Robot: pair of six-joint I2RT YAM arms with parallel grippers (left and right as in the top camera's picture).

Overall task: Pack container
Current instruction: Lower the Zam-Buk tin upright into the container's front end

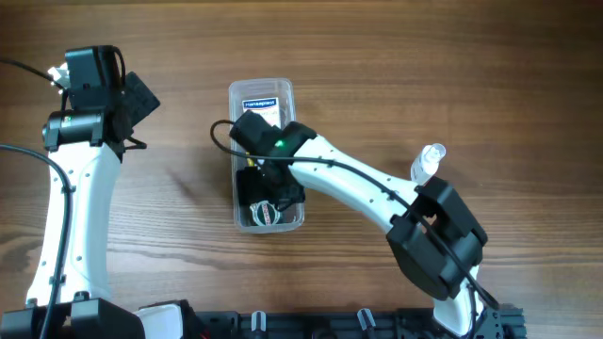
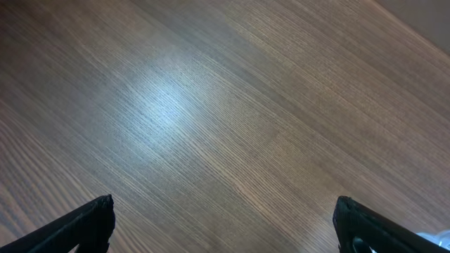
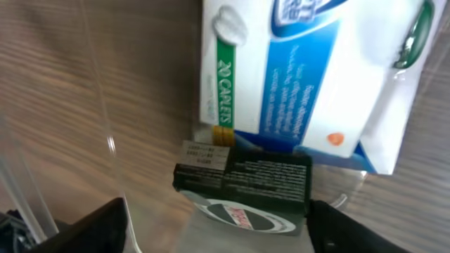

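The clear plastic container (image 1: 234, 202) lies lengthwise in the middle of the table. Its see-through wall shows at the left of the right wrist view (image 3: 98, 105). At its far end lies a white and blue caplet box (image 1: 262, 102) (image 3: 316, 70). A black box with a round logo (image 1: 267, 215) (image 3: 246, 186) lies at its near end. My right gripper (image 1: 268, 193) (image 3: 218, 228) reaches down into the container, open, with the black box between its spread fingers. My left gripper (image 1: 141, 99) (image 2: 221, 225) is open and empty over bare wood at the far left.
A small clear bottle with a white top (image 1: 429, 162) lies on the table right of the container, beside the right arm. The table is brown wood (image 2: 211, 105). The arm bases stand along the front edge.
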